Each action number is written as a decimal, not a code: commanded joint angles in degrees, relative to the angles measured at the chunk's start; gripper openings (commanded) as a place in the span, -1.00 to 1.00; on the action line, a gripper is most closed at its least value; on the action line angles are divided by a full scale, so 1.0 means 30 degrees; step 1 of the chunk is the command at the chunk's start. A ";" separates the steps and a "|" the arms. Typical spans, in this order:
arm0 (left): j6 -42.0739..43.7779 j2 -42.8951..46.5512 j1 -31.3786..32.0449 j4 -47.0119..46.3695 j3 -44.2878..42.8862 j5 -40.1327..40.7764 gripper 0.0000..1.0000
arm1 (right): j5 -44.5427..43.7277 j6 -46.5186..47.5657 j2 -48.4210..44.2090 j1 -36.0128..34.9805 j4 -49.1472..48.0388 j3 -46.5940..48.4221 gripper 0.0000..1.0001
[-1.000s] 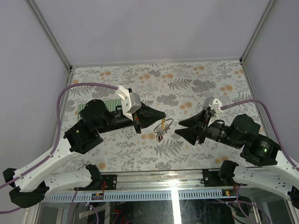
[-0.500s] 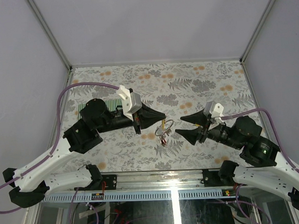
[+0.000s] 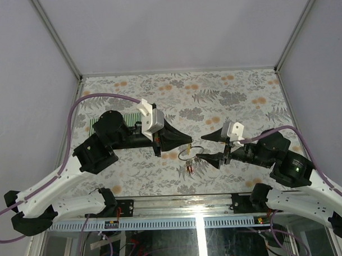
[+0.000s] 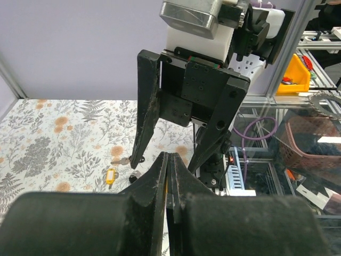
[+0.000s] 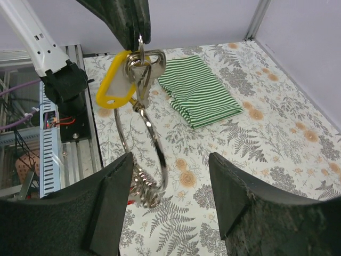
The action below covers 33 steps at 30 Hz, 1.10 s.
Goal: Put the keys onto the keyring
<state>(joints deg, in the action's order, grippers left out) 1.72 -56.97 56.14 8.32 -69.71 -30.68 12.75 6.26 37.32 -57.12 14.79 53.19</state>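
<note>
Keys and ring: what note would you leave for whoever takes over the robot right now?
Left hand: shut on the yellow-tagged key, held in the air. The ring hangs from it, a bunch of keys at its bottom.
Right hand: open, empty, facing the ring.
Done: those keys seem threaded.
To do: a second yellow-tagged key seems to lie loose on the table; add it.

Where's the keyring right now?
In the right wrist view the keyring hangs from the shut left gripper at upper left, with the yellow-tagged key beside its top, just ahead of the open right gripper.
</note>
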 commanded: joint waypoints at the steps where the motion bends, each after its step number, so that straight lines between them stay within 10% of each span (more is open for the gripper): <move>1: -0.0065 0.0033 -0.0071 -0.0466 -0.0954 -0.1080 -1.00 | 0.0714 0.0499 0.0232 -0.0119 -0.0861 0.0867 0.29; 20: -0.0085 0.0830 -0.0061 -0.0500 -0.0296 0.0473 -1.00 | 0.2876 -0.1511 -0.0287 -0.0138 -0.1177 0.0947 -0.99; 33: -0.0514 0.2136 -0.0068 -0.0780 0.1290 0.2970 -1.00 | 0.2472 -0.1990 -0.1677 -0.0119 0.0094 0.2413 -1.00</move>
<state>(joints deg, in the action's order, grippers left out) 1.28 -51.62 56.14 9.37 -67.48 -25.04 20.49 1.39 33.15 -57.12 16.97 56.47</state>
